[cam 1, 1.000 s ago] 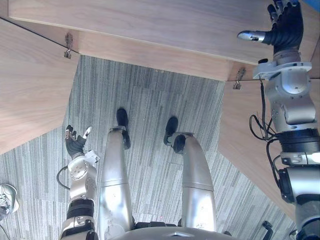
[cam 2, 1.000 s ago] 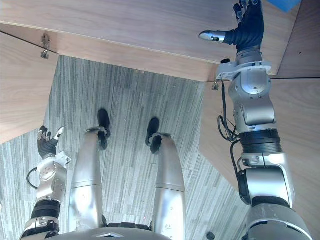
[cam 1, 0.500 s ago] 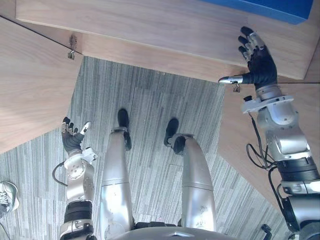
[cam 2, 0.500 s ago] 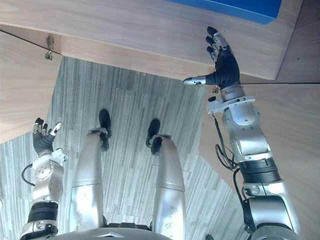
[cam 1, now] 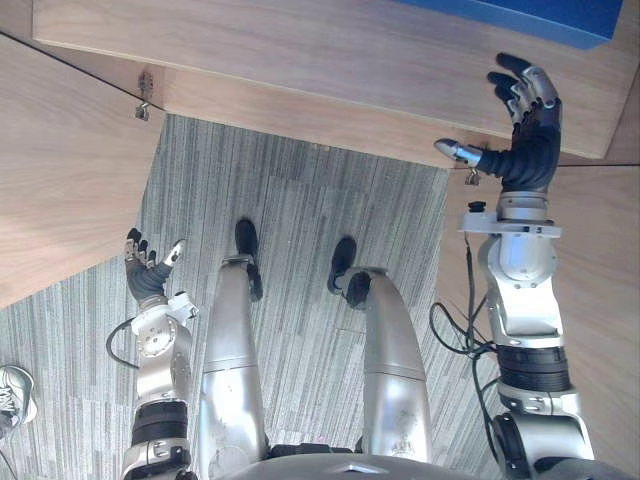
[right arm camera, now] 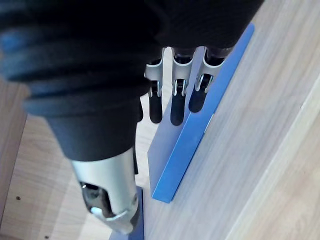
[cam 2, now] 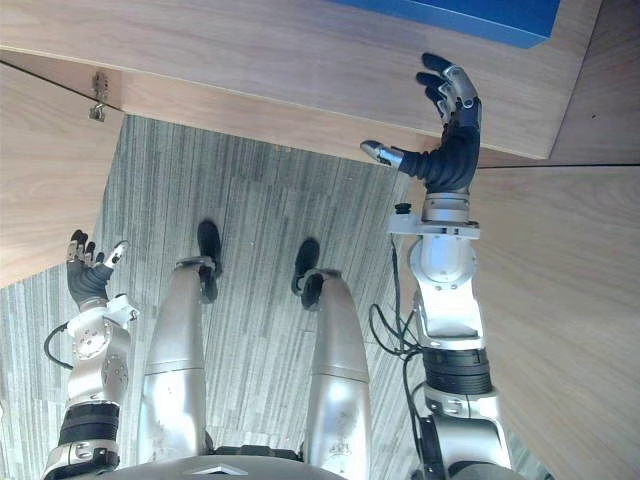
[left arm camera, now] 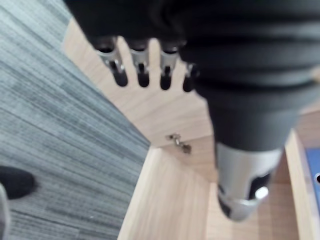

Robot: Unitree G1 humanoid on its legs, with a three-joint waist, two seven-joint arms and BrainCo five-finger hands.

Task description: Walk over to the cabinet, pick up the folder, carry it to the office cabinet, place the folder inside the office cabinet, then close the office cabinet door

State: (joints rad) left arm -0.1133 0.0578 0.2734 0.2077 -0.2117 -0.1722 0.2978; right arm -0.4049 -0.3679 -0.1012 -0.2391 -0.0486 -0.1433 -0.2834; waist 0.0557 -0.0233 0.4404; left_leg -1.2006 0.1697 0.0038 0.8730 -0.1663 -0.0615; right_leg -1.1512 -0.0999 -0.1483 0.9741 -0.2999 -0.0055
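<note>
Swung upright and drawn back to just below the blue folder [cam 1: 520, 15], right hand [cam 1: 528, 150] empty with fingers spread; left hand [cam 1: 148, 275] far below the folder, fingers loosely spread; folder resting inside office cabinet [cam 1: 300, 50], right hand reaching forward to the folder probably next.

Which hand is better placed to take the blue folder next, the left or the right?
The right. The right hand is raised and open, its fingers close to the blue folder on the wooden shelf. The left hand, also open, hangs low over the carpet, far from it.
</note>
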